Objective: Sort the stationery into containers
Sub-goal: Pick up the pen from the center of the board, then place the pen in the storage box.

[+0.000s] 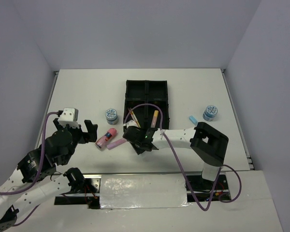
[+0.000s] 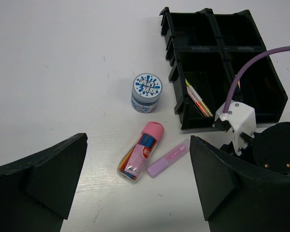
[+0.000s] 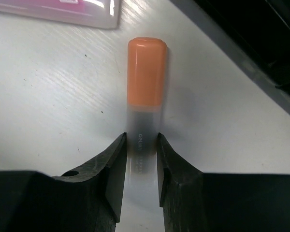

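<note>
My right gripper (image 1: 137, 137) (image 3: 141, 145) is shut on the clear body of an orange-capped marker (image 3: 146, 72), low over the table just in front of the black tray (image 1: 127, 96) (image 3: 261, 53). The tray's near left compartment holds thin orange pens (image 1: 134, 116) (image 2: 199, 99). A yellow marker (image 1: 155, 117) lies in the near right one. My left gripper (image 1: 89, 131) (image 2: 138, 137) is open and empty, above and short of a pink tube (image 1: 106, 138) (image 2: 140, 152) and a purple marker (image 1: 117, 143) (image 2: 168, 158). The purple marker's edge shows in the right wrist view (image 3: 63, 9).
One blue-white lidded jar (image 1: 111, 116) (image 2: 147, 93) stands left of the tray, another (image 1: 210, 112) to its right beside a small blue marker (image 1: 193, 119). The right arm's purple cable (image 1: 150, 107) arches over the tray's near half.
</note>
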Action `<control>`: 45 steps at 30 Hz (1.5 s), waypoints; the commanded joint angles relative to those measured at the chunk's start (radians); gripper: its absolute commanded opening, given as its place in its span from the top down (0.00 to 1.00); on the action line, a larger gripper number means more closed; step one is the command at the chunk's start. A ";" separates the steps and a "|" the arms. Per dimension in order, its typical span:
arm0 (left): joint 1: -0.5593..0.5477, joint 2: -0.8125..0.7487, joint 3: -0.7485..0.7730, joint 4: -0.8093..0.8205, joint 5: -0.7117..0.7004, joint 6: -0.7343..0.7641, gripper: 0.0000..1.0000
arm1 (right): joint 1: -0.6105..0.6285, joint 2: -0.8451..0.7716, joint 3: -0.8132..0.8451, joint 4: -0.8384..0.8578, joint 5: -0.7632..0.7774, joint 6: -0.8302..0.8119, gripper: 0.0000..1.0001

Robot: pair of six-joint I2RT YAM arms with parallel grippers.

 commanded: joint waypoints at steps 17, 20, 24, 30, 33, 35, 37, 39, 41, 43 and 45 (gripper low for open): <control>0.003 -0.023 0.007 0.025 -0.001 0.009 0.01 | -0.328 -0.337 0.007 -0.053 0.025 -0.141 1.00; 0.003 -0.023 0.007 0.027 0.004 0.011 0.01 | -0.373 -0.270 0.053 -0.027 -0.018 -0.183 1.00; 0.003 -0.026 0.007 0.022 0.001 0.008 0.01 | -0.419 -0.137 0.115 -0.009 -0.025 -0.212 1.00; 0.005 -0.034 0.007 0.024 0.004 0.011 0.00 | -0.502 -0.060 0.138 0.022 -0.058 -0.229 1.00; 0.003 -0.034 0.004 0.025 0.007 0.012 0.01 | -0.514 -0.040 0.150 0.019 -0.061 -0.247 1.00; 0.003 -0.033 0.006 0.027 0.009 0.012 0.01 | -0.515 -0.033 0.155 0.019 -0.057 -0.260 1.00; 0.003 -0.034 0.006 0.027 0.010 0.012 0.01 | -0.518 -0.020 0.164 0.014 -0.045 -0.264 1.00; 0.003 -0.034 0.006 0.027 0.010 0.012 0.01 | -0.520 -0.006 0.174 0.008 -0.044 -0.275 0.98; 0.005 -0.034 0.004 0.027 0.009 0.012 0.01 | -0.522 0.003 0.179 0.010 -0.037 -0.284 0.97; 0.003 -0.036 0.004 0.027 0.009 0.012 0.01 | -0.528 0.023 0.194 -0.003 -0.014 -0.287 0.97; 0.003 -0.034 0.006 0.025 0.009 0.012 0.01 | -0.529 0.033 0.201 -0.010 -0.006 -0.290 0.97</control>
